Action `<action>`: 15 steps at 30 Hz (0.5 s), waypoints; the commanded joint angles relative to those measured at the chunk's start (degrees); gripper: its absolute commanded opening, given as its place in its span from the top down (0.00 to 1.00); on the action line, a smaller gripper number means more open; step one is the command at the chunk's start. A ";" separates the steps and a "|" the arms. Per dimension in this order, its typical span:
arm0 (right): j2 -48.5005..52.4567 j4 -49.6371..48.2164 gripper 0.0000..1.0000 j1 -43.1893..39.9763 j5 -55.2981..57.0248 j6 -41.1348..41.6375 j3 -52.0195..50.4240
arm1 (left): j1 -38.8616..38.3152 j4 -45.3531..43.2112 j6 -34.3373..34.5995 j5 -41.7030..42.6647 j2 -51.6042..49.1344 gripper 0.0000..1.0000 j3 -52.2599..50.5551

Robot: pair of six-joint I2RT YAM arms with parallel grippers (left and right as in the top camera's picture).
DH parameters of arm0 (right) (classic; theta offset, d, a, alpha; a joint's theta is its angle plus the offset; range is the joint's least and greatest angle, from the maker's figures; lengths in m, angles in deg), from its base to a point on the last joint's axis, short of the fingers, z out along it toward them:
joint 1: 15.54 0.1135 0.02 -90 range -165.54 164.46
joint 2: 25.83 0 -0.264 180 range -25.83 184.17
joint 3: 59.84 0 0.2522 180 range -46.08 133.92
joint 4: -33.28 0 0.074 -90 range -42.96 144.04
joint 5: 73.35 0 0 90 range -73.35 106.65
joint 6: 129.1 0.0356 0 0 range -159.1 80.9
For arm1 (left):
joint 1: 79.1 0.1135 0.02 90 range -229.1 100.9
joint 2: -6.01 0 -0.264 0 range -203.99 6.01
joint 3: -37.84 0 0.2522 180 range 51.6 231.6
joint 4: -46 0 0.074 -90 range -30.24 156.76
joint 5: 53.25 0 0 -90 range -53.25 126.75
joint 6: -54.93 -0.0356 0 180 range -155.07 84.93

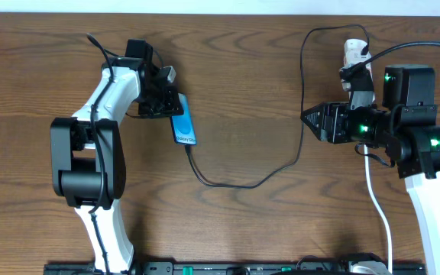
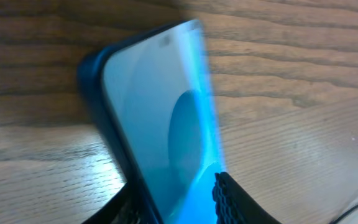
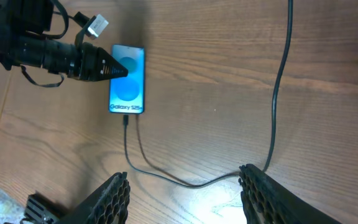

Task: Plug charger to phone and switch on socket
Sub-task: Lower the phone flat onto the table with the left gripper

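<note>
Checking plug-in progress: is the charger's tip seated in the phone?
Yes, the charger enters the phone at its bottom edge.

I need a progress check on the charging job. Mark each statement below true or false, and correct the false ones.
1. The charger is plugged into the bottom edge of the phone. True.
2. The right gripper grips the charger. False: its jaws stand wide apart and clamp nothing.
3. The phone's screen is dark. False: it glows light blue.
4. The left gripper is at the phone's upper end, opposite the plug. True.
5. The phone lies on the socket. False: the socket sits far across the table, near the right gripper.
</note>
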 commanded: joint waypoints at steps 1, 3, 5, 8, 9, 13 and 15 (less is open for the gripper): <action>-0.09 0.09 0.44 -0.22 0.98 -0.90 1.01 | 0.07 0.33 -0.35 -2.45 0.37 0.64 0.48; -0.09 0.09 0.44 -0.22 1.22 -0.90 1.01 | 0.07 0.33 -0.35 -3.10 0.37 0.64 0.48; -0.09 0.13 0.44 -0.22 1.20 -0.90 1.01 | 0.07 0.33 -0.35 -3.06 0.37 0.64 0.48; -0.09 0.17 0.44 -0.22 1.22 -0.92 1.01 | 0.07 0.31 -0.35 -3.08 0.37 0.64 0.48; -0.09 0.17 0.44 -0.22 1.22 -0.92 1.01 | 0.07 0.33 -0.35 -3.08 0.37 0.64 0.48; -0.09 0.24 0.44 -0.22 1.25 -1.16 1.01 | 0.07 0.33 -0.35 -3.10 0.37 0.64 0.48; -0.09 0.33 0.44 -0.22 1.29 -1.33 1.01 | 0.07 0.28 -0.33 -3.48 0.37 0.64 0.48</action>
